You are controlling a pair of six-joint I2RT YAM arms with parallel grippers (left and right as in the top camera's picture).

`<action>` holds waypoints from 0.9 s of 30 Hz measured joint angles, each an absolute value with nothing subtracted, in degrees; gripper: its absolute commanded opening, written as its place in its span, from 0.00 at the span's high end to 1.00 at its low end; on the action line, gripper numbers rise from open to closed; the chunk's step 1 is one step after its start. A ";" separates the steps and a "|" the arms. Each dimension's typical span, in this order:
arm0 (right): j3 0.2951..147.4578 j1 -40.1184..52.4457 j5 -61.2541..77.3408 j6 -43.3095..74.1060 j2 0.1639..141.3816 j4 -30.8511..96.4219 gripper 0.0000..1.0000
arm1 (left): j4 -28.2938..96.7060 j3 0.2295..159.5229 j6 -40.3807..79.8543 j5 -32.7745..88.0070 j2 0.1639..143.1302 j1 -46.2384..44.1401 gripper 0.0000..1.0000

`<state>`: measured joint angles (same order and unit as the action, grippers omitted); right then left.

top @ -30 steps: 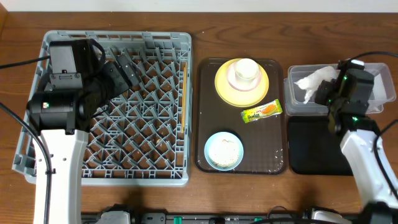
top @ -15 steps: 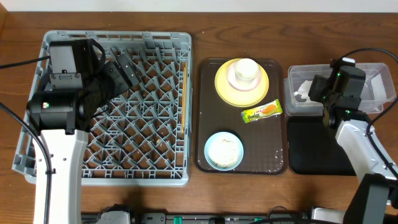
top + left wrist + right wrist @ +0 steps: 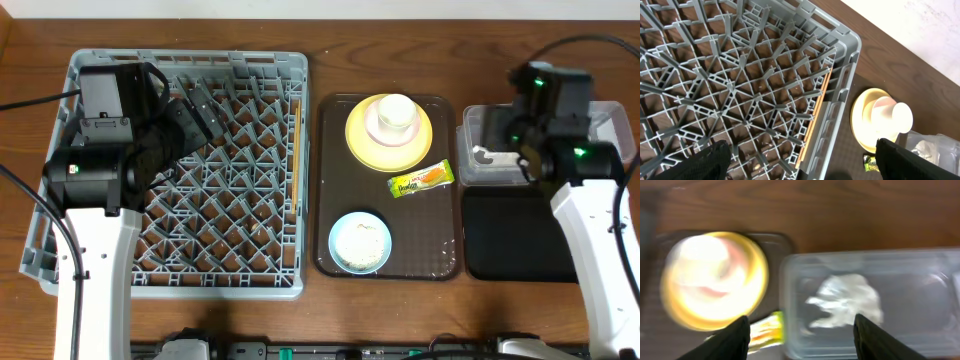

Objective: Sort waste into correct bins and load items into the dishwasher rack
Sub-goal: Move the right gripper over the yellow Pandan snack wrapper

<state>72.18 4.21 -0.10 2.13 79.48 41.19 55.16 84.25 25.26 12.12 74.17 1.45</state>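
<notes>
The crumpled white paper tissue [image 3: 845, 302] lies inside the clear plastic tub [image 3: 612, 118] at the far right of the bench [image 3: 400, 305], a bunched, ragged wad seen through the tub's cloudy walls. The right claw [image 3: 807, 340] hangs above it with its fingers spread apart and nothing between them. Just in front of the tub sits the shallow black tray [image 3: 510, 240].

On the brown serving tray [image 3: 445, 255] at centre, a white cup [image 3: 393, 115] stands on the round yellow plate [image 3: 358, 145]. The green-and-orange snack wrapper [image 3: 421, 180] lies flat just beside the plate, and the light blue bowl [image 3: 336, 240] nearer the front edge holds pale rice-like crumbs [image 3: 362, 243].

The grey dishwasher rack [image 3: 260, 283], a square crate with a grid of upright pegs, fills the left side. The thin wooden chopsticks [image 3: 815, 120] lie together along its right inner wall. The left claw [image 3: 807, 164] hovers over the rack's pegs, fingers wide apart and holding nothing.
</notes>
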 measured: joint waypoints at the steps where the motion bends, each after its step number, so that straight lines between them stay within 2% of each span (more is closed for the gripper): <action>1: 72.88 6.15 0.05 2.13 79.31 42.63 0.36 | 55.16 84.25 25.26 12.10 74.17 1.45 0.07; 3: 73.28 9.52 0.32 2.24 79.20 45.01 0.40 | 55.16 84.25 25.26 12.12 74.15 1.45 0.07; 8: 71.88 17.17 0.51 5.56 80.12 46.39 0.59 | 55.16 84.25 25.26 12.10 74.17 1.45 0.07; 10: 70.96 18.81 0.36 7.05 81.28 46.41 0.63 | 55.16 84.25 25.26 12.10 74.15 1.45 0.07; 15: 68.84 20.45 -1.15 9.89 86.83 45.95 0.87 | 55.16 84.25 25.26 12.10 74.15 1.45 0.07; 19: 68.38 20.38 -2.13 10.96 92.31 45.23 0.94 | 55.18 84.25 25.26 12.10 74.17 1.45 0.07; 24: 68.38 20.40 -2.42 11.90 97.84 45.06 0.94 | 55.16 84.25 25.26 12.10 74.15 1.45 0.07; 27: 68.38 20.40 -2.57 12.23 100.29 44.31 0.90 | 55.16 84.25 25.26 12.10 74.15 1.45 0.07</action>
